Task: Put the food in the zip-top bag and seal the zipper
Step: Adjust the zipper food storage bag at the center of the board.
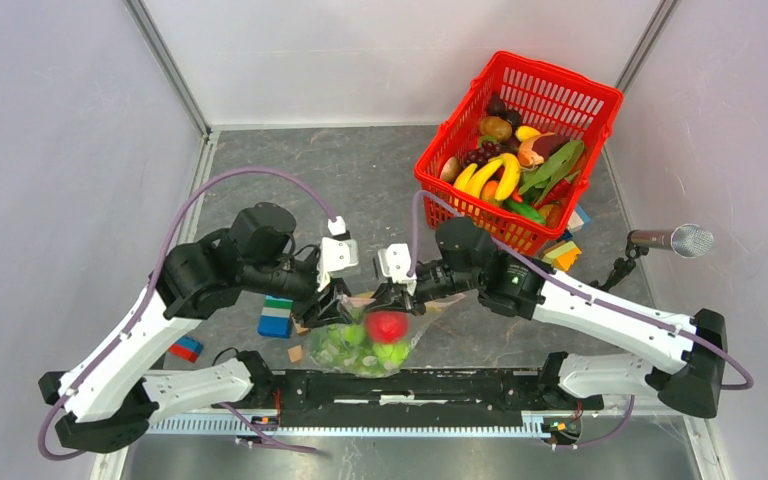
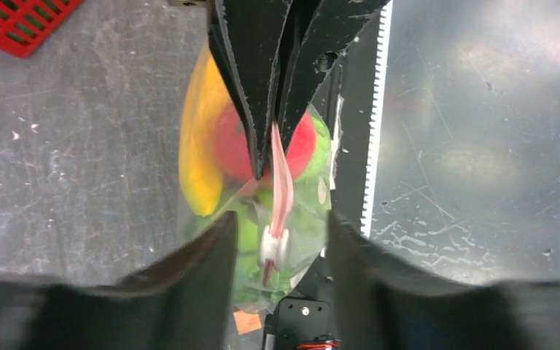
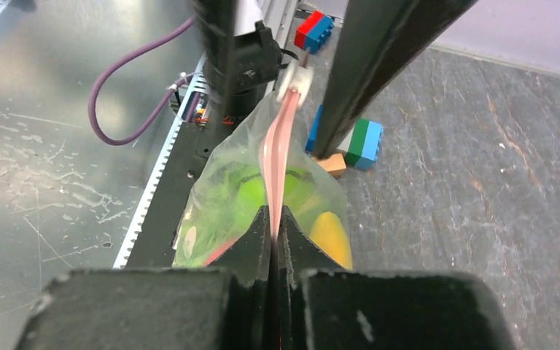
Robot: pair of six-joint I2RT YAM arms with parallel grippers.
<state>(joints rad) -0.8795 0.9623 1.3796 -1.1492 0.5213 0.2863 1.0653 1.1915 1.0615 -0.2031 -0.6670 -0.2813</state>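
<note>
The zip-top bag [image 1: 360, 350] hangs between the two grippers near the table's front edge. It holds food: a red apple [image 1: 388, 326], green round fruits [image 1: 390, 351], lettuce [image 3: 222, 189] and a yellow banana [image 2: 200, 138]. My right gripper [image 3: 272, 232] is shut on the pink zipper [image 3: 277, 146], pinching the strip flat. My left gripper [image 2: 277, 248] is open, its fingers [image 2: 197, 262] standing on either side of the white slider [image 2: 273, 248] with gaps showing. The strip runs taut from the slider to the right gripper's tips.
A red mesh basket [image 1: 550, 68] full of toy food stands at the back right. A blue-green block [image 1: 276, 316], a red-blue block [image 1: 186, 349] and a wooden cube [image 1: 295, 353] lie left of the bag. A black rail [image 1: 460, 385] runs along the front edge; a microphone [image 1: 675, 240] stands at the right.
</note>
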